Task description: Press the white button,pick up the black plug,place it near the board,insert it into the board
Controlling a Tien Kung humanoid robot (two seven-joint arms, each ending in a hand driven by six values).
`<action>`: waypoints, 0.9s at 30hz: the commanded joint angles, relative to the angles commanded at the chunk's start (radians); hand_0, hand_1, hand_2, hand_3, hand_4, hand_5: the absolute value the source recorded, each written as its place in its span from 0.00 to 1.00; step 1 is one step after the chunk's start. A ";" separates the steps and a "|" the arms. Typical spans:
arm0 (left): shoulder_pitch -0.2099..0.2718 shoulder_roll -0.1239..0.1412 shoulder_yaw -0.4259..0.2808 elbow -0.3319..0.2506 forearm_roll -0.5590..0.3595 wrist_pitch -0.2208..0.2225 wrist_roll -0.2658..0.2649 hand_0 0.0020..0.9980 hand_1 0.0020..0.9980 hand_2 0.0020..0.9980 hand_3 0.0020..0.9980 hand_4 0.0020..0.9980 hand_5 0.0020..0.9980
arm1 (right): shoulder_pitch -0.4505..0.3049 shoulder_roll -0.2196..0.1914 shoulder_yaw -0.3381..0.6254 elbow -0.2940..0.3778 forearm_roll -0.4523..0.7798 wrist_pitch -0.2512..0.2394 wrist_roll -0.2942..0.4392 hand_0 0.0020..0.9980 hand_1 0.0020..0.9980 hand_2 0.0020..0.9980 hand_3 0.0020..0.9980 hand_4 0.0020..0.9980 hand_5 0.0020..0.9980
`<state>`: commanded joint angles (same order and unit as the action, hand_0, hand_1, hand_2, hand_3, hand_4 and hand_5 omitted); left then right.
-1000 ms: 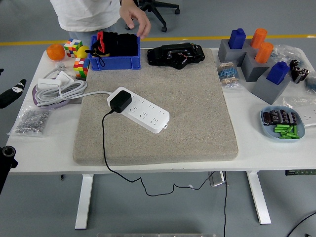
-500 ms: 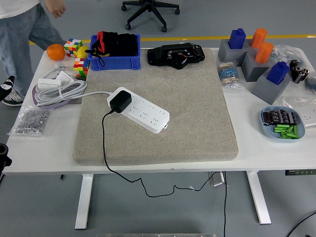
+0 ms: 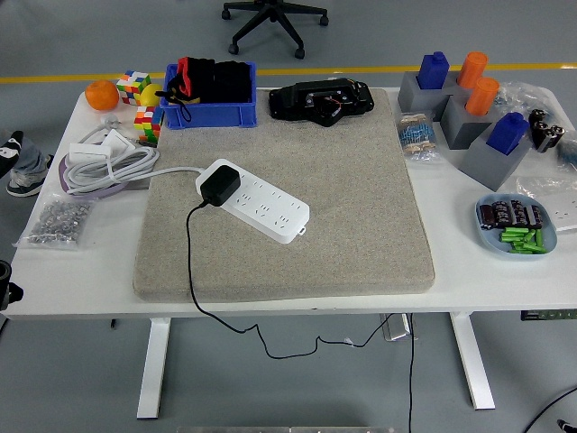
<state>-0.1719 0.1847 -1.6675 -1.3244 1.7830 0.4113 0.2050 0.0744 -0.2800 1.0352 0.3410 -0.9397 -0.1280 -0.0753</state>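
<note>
The white power strip (image 3: 261, 206) lies at a slant on the beige mat (image 3: 343, 180), left of the mat's middle. The black plug (image 3: 219, 184) sits in the strip's left end. Its black cord (image 3: 189, 262) runs down over the mat's front edge and hangs under the table. I cannot make out a separate white button on the strip. A small black part of my left arm (image 3: 4, 271) shows at the picture's left edge, above table height, far from the strip. Only a small bit of my right arm is in view, at the bottom right corner.
A blue bin (image 3: 209, 113) with black and red items, and a black device (image 3: 320, 99), stand at the back. Left are coiled white cable (image 3: 108, 162), cubes, an orange and a bag of screws (image 3: 52, 220). Right are grey blocks (image 3: 491, 153) and a blue dish (image 3: 532, 253). A person's shoe (image 3: 20, 162) shows far left.
The person who reached over the blue bin has drawn the hand back and walked off to the left; only a shoe still shows. Plug and strip have not moved.
</note>
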 joint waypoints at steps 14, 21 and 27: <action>-0.007 0.009 0.012 0.014 -0.418 -0.111 -0.307 0.71 0.78 0.96 0.99 0.86 0.16 | -0.002 0.000 -0.002 -0.007 0.001 0.000 -0.001 0.82 0.66 0.65 0.63 0.76 0.50; -0.004 0.009 0.025 0.014 -0.717 -0.375 -0.441 0.39 0.66 0.98 1.00 0.83 0.00 | -0.002 0.005 -0.005 -0.007 0.002 0.002 -0.001 0.82 0.66 0.66 0.64 0.76 0.50; -0.004 0.009 0.011 0.011 -0.961 -0.551 -0.421 0.27 0.54 0.96 1.00 0.82 0.00 | -0.005 0.004 -0.007 -0.010 0.004 0.001 -0.001 0.82 0.66 0.66 0.63 0.76 0.50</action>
<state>-0.1757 0.1941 -1.6562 -1.3133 0.8224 -0.1396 -0.2162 0.0697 -0.2764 1.0279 0.3313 -0.9361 -0.1270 -0.0765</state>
